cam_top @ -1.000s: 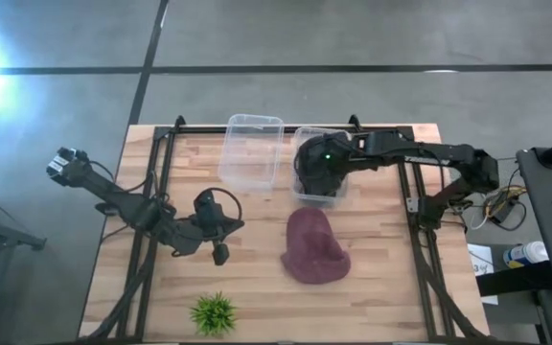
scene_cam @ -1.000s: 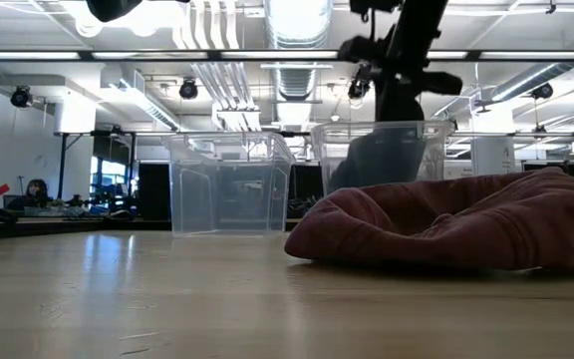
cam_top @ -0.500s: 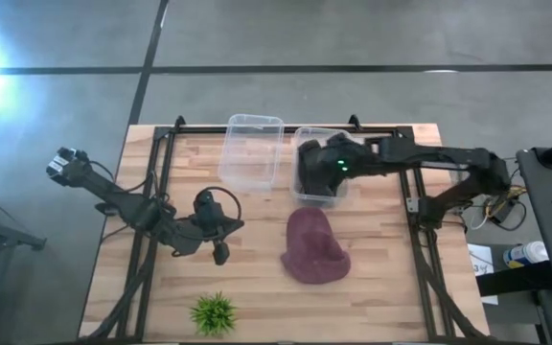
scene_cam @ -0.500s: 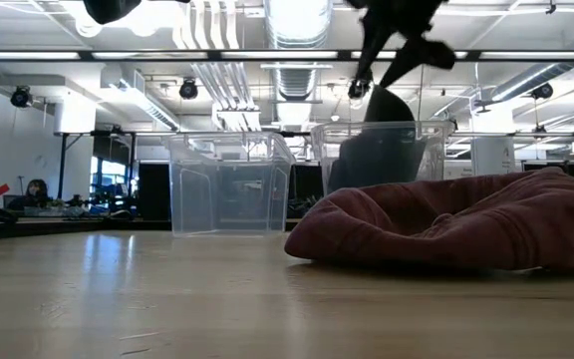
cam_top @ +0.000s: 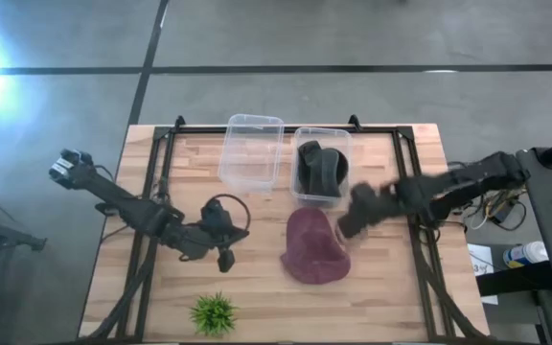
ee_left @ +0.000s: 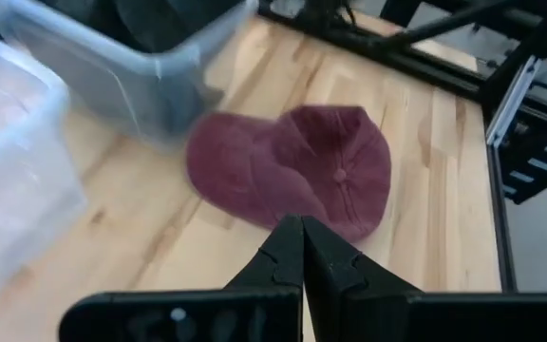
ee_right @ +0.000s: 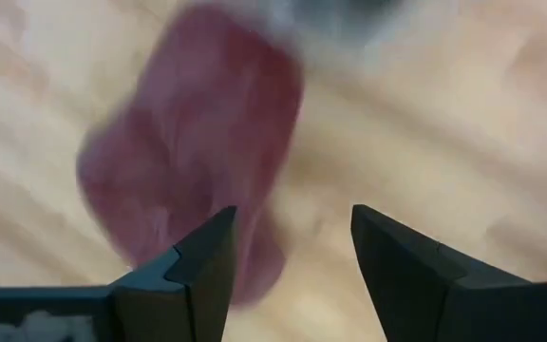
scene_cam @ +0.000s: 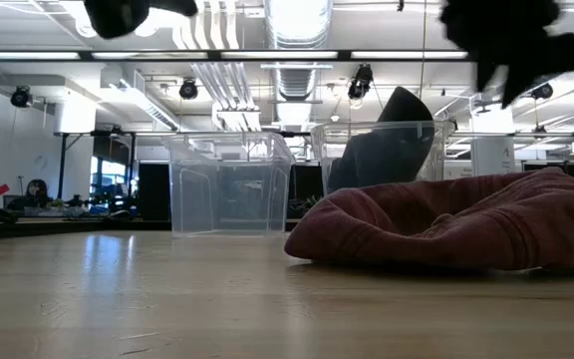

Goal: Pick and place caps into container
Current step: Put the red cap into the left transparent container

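Note:
A maroon cap [cam_top: 314, 246] lies crown up on the wooden table, also visible in the low view [scene_cam: 446, 231] and both wrist views [ee_left: 297, 171] [ee_right: 193, 161]. Dark caps [cam_top: 320, 168] lie inside the right clear container [cam_top: 300, 139]; one stands above its rim [scene_cam: 392, 110]. My right gripper [cam_top: 345, 226] hovers open, blurred, just right of the maroon cap's far end, nothing between its fingers [ee_right: 292, 256]. My left gripper [cam_top: 221, 255] is shut and empty, left of the maroon cap [ee_left: 302, 252].
An empty clear container [cam_top: 252, 151] stands beside the filled one at the far middle. A small green spiky plant [cam_top: 213, 312] sits near the front edge, left of centre. Black frame rails [cam_top: 420, 240] run along both table sides.
My right gripper has opened over the right container and let go of a dark cap, which now rests inside, leaning above the rim. The gripper then swung toward the near edge, to beside the maroon cap.

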